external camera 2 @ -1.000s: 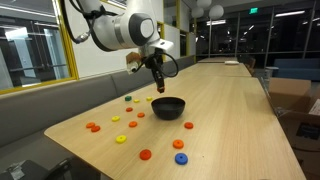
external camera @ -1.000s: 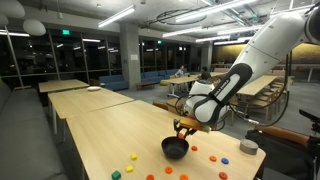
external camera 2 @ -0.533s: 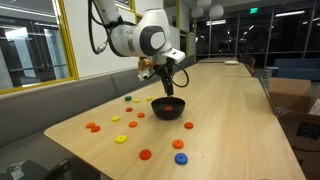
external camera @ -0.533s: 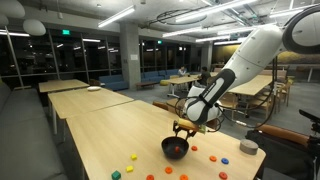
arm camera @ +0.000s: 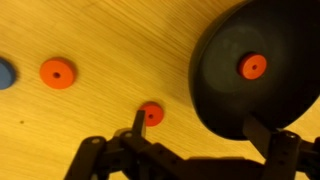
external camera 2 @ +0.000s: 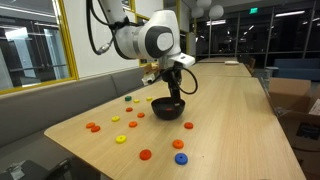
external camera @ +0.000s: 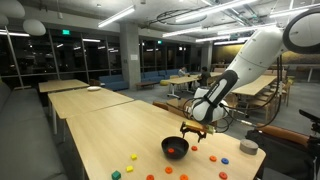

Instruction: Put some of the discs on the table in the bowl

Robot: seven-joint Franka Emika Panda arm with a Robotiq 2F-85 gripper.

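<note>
Over the rim of the bowl [arm camera: 215, 60] the claw [arm camera: 197, 125] hangs w/ jaws spread wide & nothing btwn them, prob. because one orange disc [arm camera: 253, 66] already lies inside the bowl, while more discs [arm camera: 57, 73] wait on the surface [arm camera: 120, 30] just beside the bowl.

- The bowl [external camera 2: 168, 108] stands on the table [external camera 2: 235, 120].
- One disc [arm camera: 253, 66] lies inside the bowl.
- Other discs [external camera 2: 145, 154] lie scattered on the table around it.
- The claw [external camera 2: 176, 92] hangs above the bowl's rim.
</note>
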